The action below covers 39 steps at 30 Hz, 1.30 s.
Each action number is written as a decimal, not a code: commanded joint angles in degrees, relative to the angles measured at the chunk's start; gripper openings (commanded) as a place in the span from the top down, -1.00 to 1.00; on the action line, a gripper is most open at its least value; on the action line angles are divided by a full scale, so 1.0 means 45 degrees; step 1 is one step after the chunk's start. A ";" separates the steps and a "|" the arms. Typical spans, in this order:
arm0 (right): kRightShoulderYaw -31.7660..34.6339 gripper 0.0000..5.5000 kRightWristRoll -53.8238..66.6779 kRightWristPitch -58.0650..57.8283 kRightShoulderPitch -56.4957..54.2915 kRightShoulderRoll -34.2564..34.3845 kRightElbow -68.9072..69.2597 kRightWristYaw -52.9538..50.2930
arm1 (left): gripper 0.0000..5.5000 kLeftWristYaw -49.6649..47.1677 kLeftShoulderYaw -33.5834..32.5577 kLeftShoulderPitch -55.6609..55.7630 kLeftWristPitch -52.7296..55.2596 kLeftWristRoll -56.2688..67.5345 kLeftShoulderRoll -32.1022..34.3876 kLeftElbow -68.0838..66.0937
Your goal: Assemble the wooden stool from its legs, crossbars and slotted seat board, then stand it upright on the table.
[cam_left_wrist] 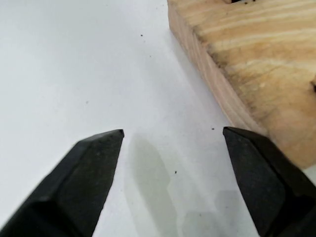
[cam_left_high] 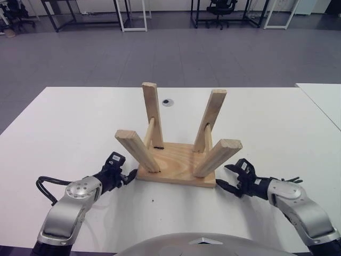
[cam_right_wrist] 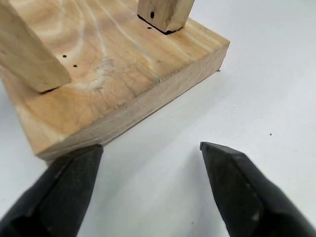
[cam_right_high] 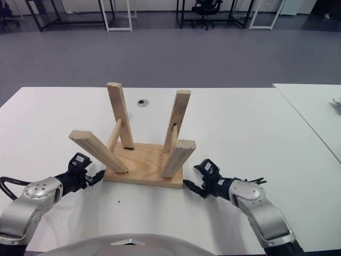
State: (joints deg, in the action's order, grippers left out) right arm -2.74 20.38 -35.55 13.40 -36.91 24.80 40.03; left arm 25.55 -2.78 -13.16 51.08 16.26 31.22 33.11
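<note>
The pale wooden stool (cam_left_high: 178, 165) sits legs-up on the white table (cam_left_high: 80, 122), well in from its edges. The left gripper (cam_left_high: 129, 176) and right gripper (cam_left_high: 224, 176) are spread open just beside its near corners.

Assembled wooden stool (cam_left_high: 176, 154) upside down

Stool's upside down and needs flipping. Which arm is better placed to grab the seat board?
Right, narrowly. The right gripper is open with a fingertip at a corner of the seat board; the left gripper, also open, faces mostly bare table.
</note>
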 commanded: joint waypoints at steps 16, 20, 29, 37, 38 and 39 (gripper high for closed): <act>0.2978 -0.35 0.1363 0.1864 0.0817 -0.5298 0.0734 0.5271 | -0.36 0.8086 -0.4537 -0.2984 -0.3777 0.1134 0.6890 -0.0474; 0.1256 -0.35 0.1547 0.2541 -0.1693 -0.4342 -0.0267 0.6269 | -0.36 0.9370 -0.2432 -0.0686 -0.4033 0.2939 0.6089 -0.0427; -0.0666 -0.02 0.1338 0.2498 -0.3264 -0.3261 -0.0912 0.6691 | -0.10 0.9903 0.1085 0.2468 -0.5057 0.2203 0.5100 -0.2149; -0.1151 0.46 0.1000 0.2964 -0.3640 -0.2699 -0.1159 0.6627 | 0.38 0.9928 0.1571 0.3133 -0.5664 0.2042 0.4823 -0.2879; -0.1064 0.46 0.1020 0.3157 -0.3687 -0.2542 -0.1180 0.6566 | 0.38 0.9946 0.1597 0.3156 -0.5815 0.2041 0.4794 -0.2919; -0.0779 0.47 0.1477 0.3042 -0.3878 -0.2385 -0.0951 0.6546 | 0.38 0.9953 0.1470 0.3209 -0.6017 0.2154 0.4740 -0.2819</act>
State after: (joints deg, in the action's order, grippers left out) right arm -7.21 24.74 -21.86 -2.19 -49.33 19.56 69.96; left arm 69.93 4.04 0.03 25.49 25.78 53.52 20.18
